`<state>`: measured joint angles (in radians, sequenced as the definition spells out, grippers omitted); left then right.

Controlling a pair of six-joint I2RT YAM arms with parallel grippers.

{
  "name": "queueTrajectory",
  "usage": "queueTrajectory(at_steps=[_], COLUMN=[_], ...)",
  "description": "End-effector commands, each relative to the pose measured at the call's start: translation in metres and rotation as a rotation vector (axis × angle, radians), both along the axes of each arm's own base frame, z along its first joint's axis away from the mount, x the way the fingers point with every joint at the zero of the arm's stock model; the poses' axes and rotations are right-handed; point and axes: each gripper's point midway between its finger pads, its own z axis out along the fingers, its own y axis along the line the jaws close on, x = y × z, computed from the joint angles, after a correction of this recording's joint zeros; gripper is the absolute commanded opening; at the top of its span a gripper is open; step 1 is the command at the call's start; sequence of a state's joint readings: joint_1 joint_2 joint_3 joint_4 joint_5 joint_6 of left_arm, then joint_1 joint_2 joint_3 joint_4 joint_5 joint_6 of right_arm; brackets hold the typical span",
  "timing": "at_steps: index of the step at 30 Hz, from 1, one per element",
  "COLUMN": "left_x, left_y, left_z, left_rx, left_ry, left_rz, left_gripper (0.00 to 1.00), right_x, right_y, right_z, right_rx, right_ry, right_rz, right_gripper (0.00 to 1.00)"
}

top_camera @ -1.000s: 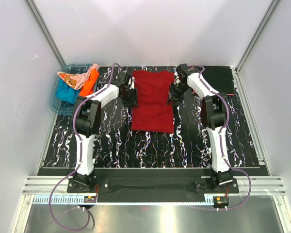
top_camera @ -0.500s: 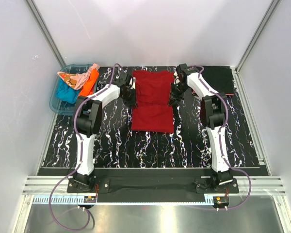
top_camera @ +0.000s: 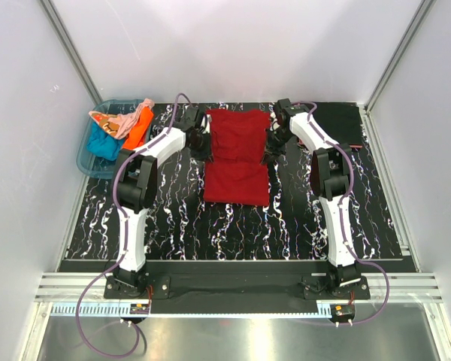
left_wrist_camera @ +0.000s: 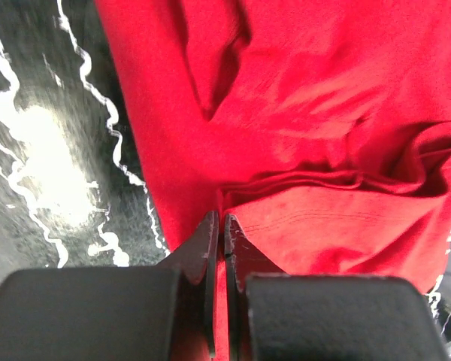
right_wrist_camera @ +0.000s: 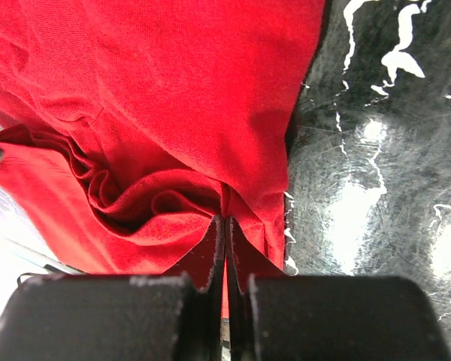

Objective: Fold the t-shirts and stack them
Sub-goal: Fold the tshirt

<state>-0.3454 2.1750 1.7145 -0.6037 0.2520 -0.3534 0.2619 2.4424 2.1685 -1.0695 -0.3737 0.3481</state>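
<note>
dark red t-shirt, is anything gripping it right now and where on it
Yes, both. The left gripper is pinched shut on the dark red t-shirt's left side edge, and the right gripper on its right side edge, both about midway between its far and near edges.

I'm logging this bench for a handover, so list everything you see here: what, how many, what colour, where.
red t-shirt: one, dark red, lying flat at the far middle of the table.
teal t-shirt: one, teal, heaped in the tub.
orange t-shirt: one, orange, at the tub's right side.
pink t-shirt: one, salmon pink, on top of the heap; more pieces may be hidden.
black cloth: one, black, flat at the far right corner; probably a folded t-shirt.
tub: one, clear blue, far left.
table: one, black with white veins.
left gripper: one, black, shut on the red t-shirt's left edge.
right gripper: one, black, shut on its right edge.
</note>
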Motion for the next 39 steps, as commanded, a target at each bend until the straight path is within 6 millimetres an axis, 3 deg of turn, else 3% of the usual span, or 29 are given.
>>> queueTrajectory(at_steps=[1,9,15,25,28,29,30,32,33,35,36,37,38,39], left_x=[0.023,0.034,0.042,0.044,0.044,0.043,0.043,0.044,0.044,0.039,0.038,0.035,0.029,0.027], left_y=[-0.003,0.0,0.007,0.012,0.012,0.012,0.011,0.015,0.016,0.02,0.022,0.024,0.026,0.023], left_z=[0.046,0.042,0.036,0.009,0.005,0.004,0.005,0.01,0.021,0.034,0.055,0.064,0.068,0.092], left_rx=[-0.014,-0.001,0.002,0.021,0.022,0.023,0.02,0.038,0.035,0.044,0.038,0.04,0.037,0.002], left_ry=[-0.14,-0.149,-0.146,-0.084,-0.074,-0.071,-0.072,-0.074,-0.088,-0.102,-0.141,-0.15,-0.151,-0.199], left_rz=[0.0,0.005,0.013,0.014,0.016,0.017,0.018,0.033,0.04,0.048,0.05,0.052,0.048,0.039], left_gripper=[0.0,0.0,0.0,0.0,0.04,0.14,0.23,0.31,0.42,0.49,0.54,0.55,0.55,0.55], right_x=[0.014,0.028,0.03,0.032,0.033,0.035,0.036,0.04,0.04,0.039,0.037,0.033,0.023,0.021], right_y=[-0.006,-0.01,-0.012,-0.017,-0.019,-0.018,-0.019,-0.022,-0.024,-0.031,-0.034,-0.039,-0.044,-0.045], right_z=[0.033,0.036,0.021,-0.003,-0.006,-0.006,-0.005,0.003,0.006,0.02,0.026,0.043,0.041,0.046], right_rx=[-0.008,0.0,-0.001,0.002,0.0,0.001,-0.001,-0.012,-0.022,-0.058,-0.077,-0.092,-0.123,-0.119], right_ry=[-0.08,-0.1,-0.072,-0.026,-0.023,-0.027,-0.032,-0.046,-0.053,-0.07,-0.08,-0.1,-0.078,-0.089], right_rz=[-0.027,-0.046,-0.047,-0.053,-0.053,-0.05,-0.046,-0.047,-0.043,-0.042,-0.031,-0.032,-0.029,-0.028], right_gripper=[0.0,0.0,0.0,0.0,0.0,0.02,0.07,0.19,0.22,0.35,0.39,0.41,0.43,0.46])
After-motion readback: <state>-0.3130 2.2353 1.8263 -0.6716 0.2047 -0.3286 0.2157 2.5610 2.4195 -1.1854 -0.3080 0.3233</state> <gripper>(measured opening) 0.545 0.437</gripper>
